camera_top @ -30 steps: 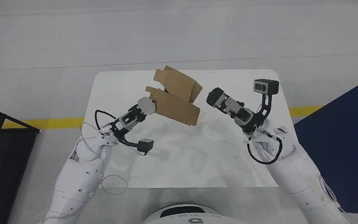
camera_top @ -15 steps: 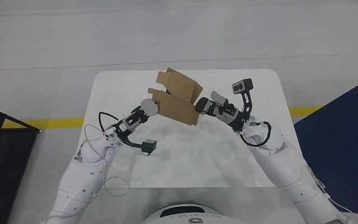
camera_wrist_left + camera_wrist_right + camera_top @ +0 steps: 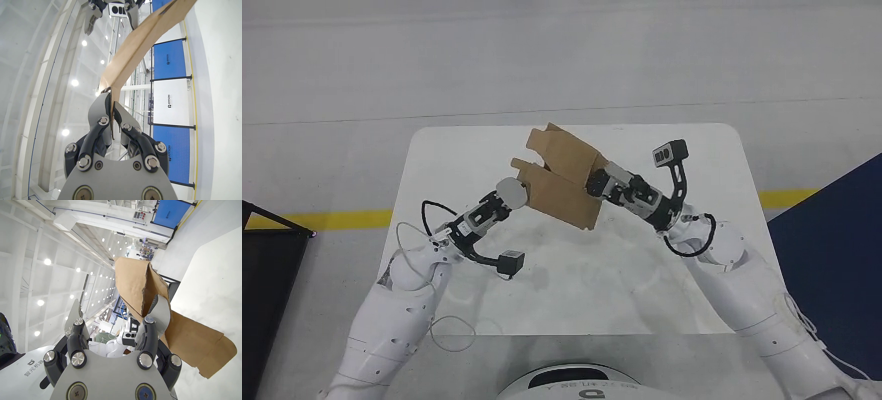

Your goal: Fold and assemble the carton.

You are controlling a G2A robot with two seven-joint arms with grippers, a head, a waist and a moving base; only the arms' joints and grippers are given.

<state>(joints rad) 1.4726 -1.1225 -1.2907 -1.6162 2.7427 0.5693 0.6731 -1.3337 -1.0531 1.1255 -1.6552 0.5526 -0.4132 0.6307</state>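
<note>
Cardboard of this kind is judged light, fairly stiff across its panels and weak along its scored creases, so it is expected to hinge or buckle wherever it is pressed off a fold line. The carton (image 3: 560, 180) is held clear of the desk (image 3: 642, 290), part-opened and spanning the gap between the two claws. The left claw (image 3: 112, 106) is seen pressed together on a thin edge of one panel. The board is pinched between its pads (image 3: 108, 106), and the rest of the carton rises ahead of it toward the other arm. The right claw (image 3: 118, 306) is spread: one finger (image 3: 160, 308) is tucked inside the carton's open end against an inner wall, while the other finger (image 3: 76, 311) stands free outside, apart from the board. Beyond that inner finger, flaps (image 3: 200, 349) hang loose.

The surface is taken to be dry and rough, so little slip is expected under rubber pads. A ragged edge is seen just beside the right claw's inner finger, and it could tear further if pulled. A hold is best taken on a panel edge close to a crease, not on a loose flap. Pressure is best kept modest so that the walls are not crushed.
</note>
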